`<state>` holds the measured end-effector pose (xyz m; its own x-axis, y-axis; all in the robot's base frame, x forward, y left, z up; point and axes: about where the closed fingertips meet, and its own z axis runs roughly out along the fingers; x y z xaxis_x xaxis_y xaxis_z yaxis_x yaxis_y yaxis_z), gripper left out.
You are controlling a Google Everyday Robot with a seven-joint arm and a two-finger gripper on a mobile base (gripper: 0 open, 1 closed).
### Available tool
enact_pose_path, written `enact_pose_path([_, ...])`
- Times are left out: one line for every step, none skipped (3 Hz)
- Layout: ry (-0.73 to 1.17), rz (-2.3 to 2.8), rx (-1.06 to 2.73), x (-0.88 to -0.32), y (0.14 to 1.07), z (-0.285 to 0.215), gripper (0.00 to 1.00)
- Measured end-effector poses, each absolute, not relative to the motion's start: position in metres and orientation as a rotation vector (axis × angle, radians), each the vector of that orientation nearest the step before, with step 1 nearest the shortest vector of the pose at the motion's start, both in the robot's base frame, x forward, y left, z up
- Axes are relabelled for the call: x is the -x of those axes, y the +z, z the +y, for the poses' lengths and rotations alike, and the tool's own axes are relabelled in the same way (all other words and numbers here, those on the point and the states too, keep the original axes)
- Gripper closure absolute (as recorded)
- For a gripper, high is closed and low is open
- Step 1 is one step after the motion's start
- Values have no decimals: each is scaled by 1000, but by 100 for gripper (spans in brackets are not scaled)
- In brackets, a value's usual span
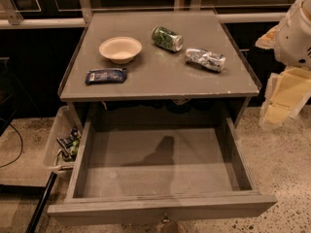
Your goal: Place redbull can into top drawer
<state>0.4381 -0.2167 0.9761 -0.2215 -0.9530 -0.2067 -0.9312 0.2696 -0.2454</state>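
None of the placing looks done: the redbull can lies on the counter, up-left of the end effector, which is open and empty; the top drawer stands open, canless, down-left.

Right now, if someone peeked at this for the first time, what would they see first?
The big grey top drawer, standing wide open at the front under the table, grabs the eye first. On the table behind it, the shiny redbull can lies on its side at the right, with a green can and a cream bowl to its left. The robot's pincer hangs at the right edge, beside the table.
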Motion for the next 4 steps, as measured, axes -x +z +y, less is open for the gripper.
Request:
enact_pose_path([-98,2232,1725,-438,976,-217,0])
enact_pose_path([-108,2202,1722,-445,977,-215,0])
enact_pose_path([-108,2125,1731,-470,974,-215,0])
enact_pose_path([-75,2062,1747,-507,960,-214,0])
